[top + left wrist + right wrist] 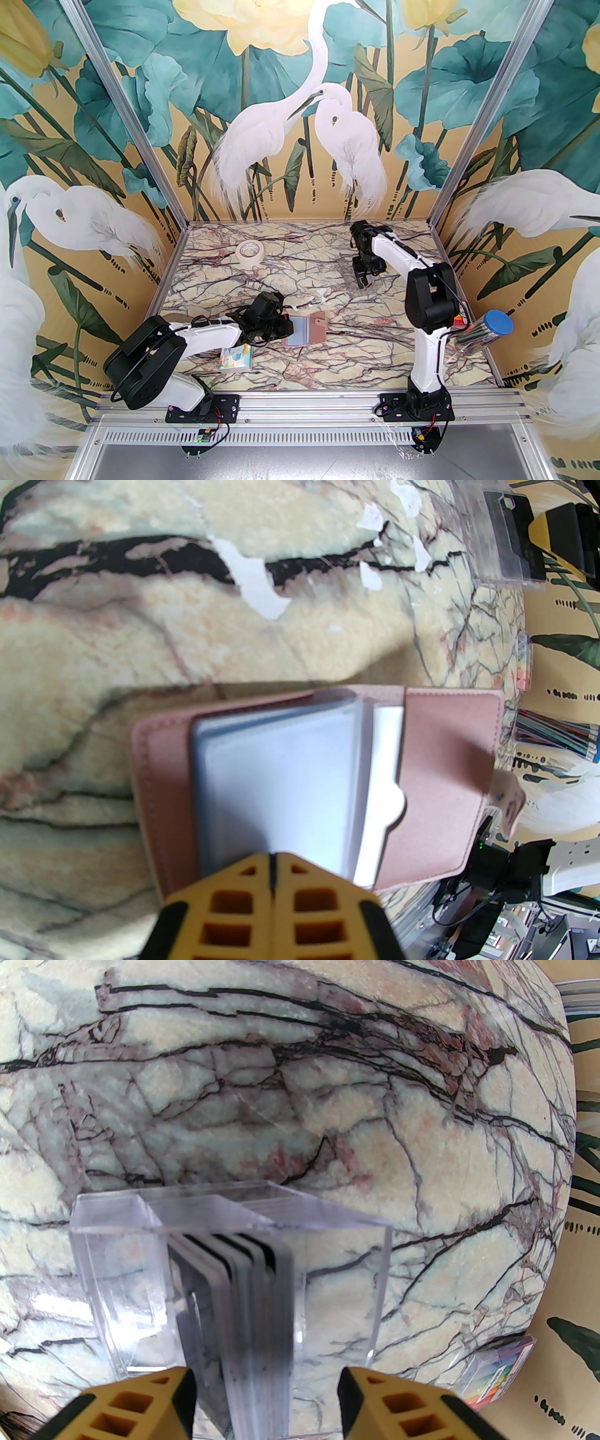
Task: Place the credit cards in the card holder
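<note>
Straddling the credit cards [248,1297] with the right gripper [266,1377] spread, pressing on the open card holder [440,780] with the left gripper [273,862] closed tight

Packed on edge inside the clear box [117,1288], well apart from the card holder lying flat by the left arm; likely to pinch several at once, being so tightly stacked, or to snag the box wall and tip it; cannot tell whether gripping a pocket page, so could let the pages flap shut
</note>
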Tool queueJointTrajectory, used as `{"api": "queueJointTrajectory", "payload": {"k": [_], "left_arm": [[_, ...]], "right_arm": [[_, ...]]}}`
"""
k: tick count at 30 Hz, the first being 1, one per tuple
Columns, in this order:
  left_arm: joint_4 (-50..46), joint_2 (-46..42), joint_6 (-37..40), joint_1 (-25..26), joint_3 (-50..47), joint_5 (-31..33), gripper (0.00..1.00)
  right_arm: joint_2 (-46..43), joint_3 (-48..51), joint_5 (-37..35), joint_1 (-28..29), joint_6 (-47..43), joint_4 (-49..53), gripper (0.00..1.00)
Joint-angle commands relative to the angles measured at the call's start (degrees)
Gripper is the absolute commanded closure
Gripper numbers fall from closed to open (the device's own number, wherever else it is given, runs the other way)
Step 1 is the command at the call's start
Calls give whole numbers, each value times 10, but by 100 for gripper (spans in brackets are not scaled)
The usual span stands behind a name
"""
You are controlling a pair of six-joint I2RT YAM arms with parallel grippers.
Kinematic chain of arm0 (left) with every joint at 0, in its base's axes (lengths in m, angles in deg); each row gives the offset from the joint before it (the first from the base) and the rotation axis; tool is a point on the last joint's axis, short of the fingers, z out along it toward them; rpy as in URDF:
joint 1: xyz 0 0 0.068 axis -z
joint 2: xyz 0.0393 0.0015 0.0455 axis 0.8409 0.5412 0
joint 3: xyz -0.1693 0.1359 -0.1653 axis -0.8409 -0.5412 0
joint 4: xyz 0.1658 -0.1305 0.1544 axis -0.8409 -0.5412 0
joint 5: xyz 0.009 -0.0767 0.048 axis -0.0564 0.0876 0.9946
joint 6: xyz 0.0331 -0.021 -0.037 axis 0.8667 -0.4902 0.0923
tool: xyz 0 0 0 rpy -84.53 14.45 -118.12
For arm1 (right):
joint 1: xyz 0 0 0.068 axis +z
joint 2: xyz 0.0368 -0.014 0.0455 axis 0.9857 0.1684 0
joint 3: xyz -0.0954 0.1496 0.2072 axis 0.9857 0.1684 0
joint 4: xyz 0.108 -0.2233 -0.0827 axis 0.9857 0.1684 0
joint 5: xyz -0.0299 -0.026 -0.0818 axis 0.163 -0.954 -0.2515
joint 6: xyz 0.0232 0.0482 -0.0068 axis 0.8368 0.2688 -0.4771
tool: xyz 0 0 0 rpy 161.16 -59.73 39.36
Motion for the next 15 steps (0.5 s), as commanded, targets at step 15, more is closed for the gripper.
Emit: {"api": "queueJointTrajectory", "payload": {"k": [15], "left_arm": [[-20, 18, 8, 2, 7, 19, 100]], "right_arm": [[24, -29, -32, -6, 8, 20, 48]]}}
